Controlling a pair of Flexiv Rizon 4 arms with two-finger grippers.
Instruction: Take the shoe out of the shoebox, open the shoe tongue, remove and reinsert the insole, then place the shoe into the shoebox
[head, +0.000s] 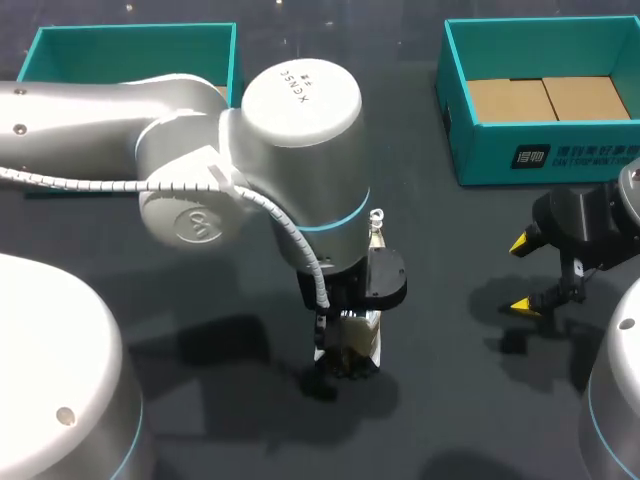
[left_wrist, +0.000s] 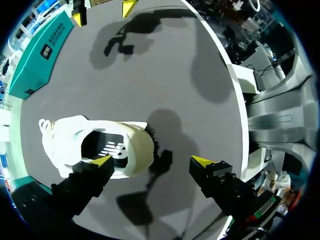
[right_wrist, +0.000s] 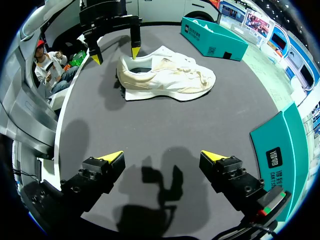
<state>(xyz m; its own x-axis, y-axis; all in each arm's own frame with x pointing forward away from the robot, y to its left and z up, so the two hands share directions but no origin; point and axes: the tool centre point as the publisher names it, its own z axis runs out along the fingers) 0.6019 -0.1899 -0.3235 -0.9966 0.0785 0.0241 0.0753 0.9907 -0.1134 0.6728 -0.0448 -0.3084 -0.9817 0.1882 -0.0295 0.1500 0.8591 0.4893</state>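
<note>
Left gripper (left_wrist: 151, 161): open; one finger hangs over the shoe's mouth, the other off the back of the heel, so the heel wall sits between them. Whether either tip touches, I cannot tell.
Shoe (left_wrist: 135, 145): out of its box, upright on its sole in the middle of the table (head: 450, 400), towards the near side.
Insole (left_wrist: 107, 147): dark, and it looks to be lying flat inside the shoe.
Right gripper (right_wrist: 161, 156): open and holding nothing, over bare table to the right, well apart from the shoe.
Likely step: reaching in at the heel for the insole.
Risk, pinch: if the fingers close as they stand, they would probably take the heel wall, not the insole.
Risk, slide: the shoe lies free and nothing steadies it, so a push or pull at the heel could tip or drag it.
Right box (head: 540, 150): teal, far right, brown card in its bottom, just beyond the right gripper.
Left box (head: 130, 50): teal, far left, partly behind the left arm.
In the way: the left arm hides most of the shoe from above.
</note>
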